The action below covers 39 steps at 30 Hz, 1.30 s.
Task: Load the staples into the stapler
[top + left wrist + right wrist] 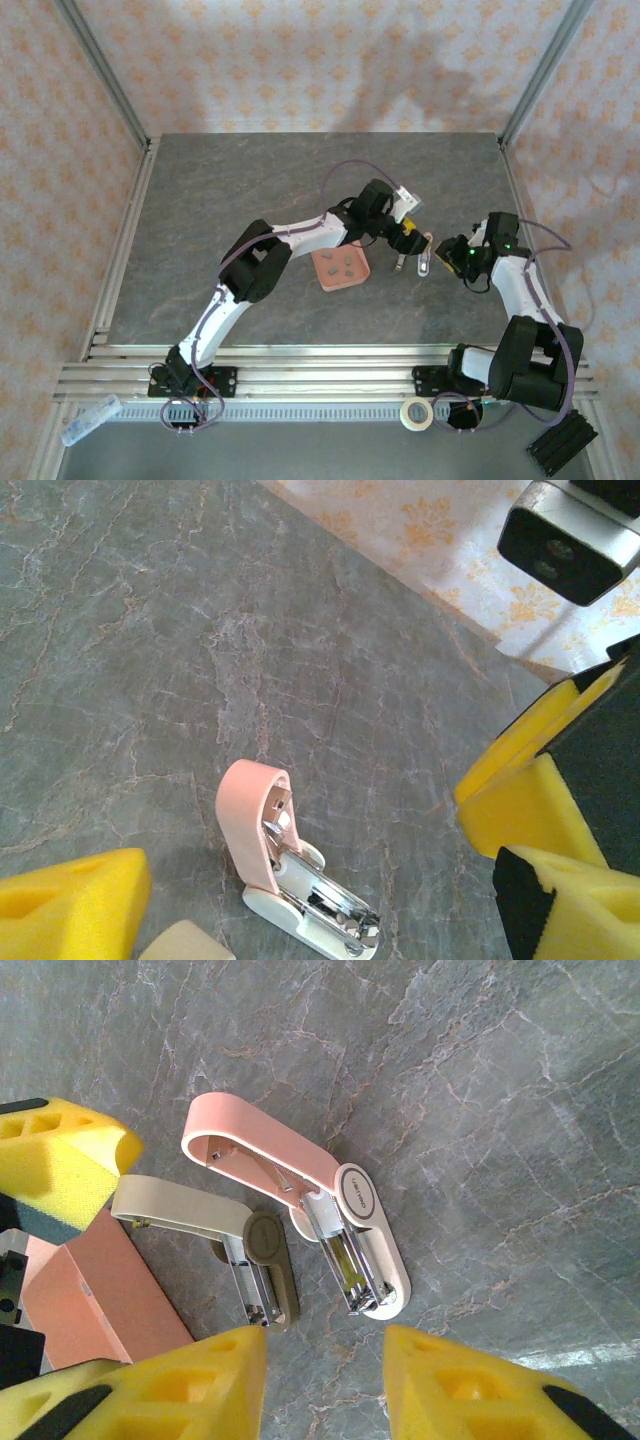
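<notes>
Aluminium rails run along the near edge, with a roll of tape (417,413) sitting by the right arm's base. Up onto the grey stone-look counter (230,200) now, and there's the salmon tray (322,277) with the staples (342,265) lying loose inside it as small grey strips. Just right of the tray sits a cream stapler (399,262). Right beside that is the stapler (424,263), pink over white. Its white base lies flat on the counter and its pink arm is swung up, so the metal channel shows. Just to its right hovers the right gripper (325,1385), jaws part-way apart, nothing between them. On the far side the left gripper (300,850) hangs above the stapler, jaws spread wide and empty too. Behind it all stands the floral-papered wall (320,60).
</notes>
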Available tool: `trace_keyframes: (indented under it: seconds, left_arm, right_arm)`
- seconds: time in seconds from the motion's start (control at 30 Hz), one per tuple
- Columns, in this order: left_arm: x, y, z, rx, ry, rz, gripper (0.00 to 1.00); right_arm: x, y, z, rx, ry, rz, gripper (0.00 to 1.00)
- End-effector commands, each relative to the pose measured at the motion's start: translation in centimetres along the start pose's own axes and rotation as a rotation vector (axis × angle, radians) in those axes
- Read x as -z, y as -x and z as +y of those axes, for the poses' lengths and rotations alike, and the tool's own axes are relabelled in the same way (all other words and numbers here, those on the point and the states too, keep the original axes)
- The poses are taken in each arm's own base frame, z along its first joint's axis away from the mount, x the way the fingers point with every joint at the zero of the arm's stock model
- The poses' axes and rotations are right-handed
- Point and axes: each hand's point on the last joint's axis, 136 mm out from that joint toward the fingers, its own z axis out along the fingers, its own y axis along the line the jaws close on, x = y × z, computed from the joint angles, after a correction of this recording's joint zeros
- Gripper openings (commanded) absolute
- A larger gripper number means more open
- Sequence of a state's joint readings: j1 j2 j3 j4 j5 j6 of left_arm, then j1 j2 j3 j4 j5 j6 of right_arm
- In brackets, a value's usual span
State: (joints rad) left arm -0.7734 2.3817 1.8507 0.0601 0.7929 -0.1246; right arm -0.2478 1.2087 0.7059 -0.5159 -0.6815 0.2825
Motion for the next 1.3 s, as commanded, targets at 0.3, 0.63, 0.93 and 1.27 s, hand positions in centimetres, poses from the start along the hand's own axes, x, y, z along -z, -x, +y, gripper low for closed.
trace_keyframes:
  seconds: [0.3,0.63,0.93,1.27]
  left_arm:
    - [-0.7,-1.2,-1.3,-0.038,-0.059,0.054,0.86]
    - [0.3,-0.9,-2.6,-0.081,-0.093,0.037,0.85]
    - [1.2,-1.1,-3.4,-0.115,-0.100,0.035,0.84]
    - [2.2,-1.8,-4.0,-0.211,-0.057,0.053,0.83]
  right_arm:
    - [0.2,-0.6,-0.1,0.012,0.004,0.011,0.35]
    - [0.2,-0.6,-0.2,0.013,0.003,0.011,0.35]
    - [0.2,-0.6,-0.2,0.013,0.005,0.012,0.35]
    - [0.1,-0.7,0.4,0.008,0.033,0.027,0.35]
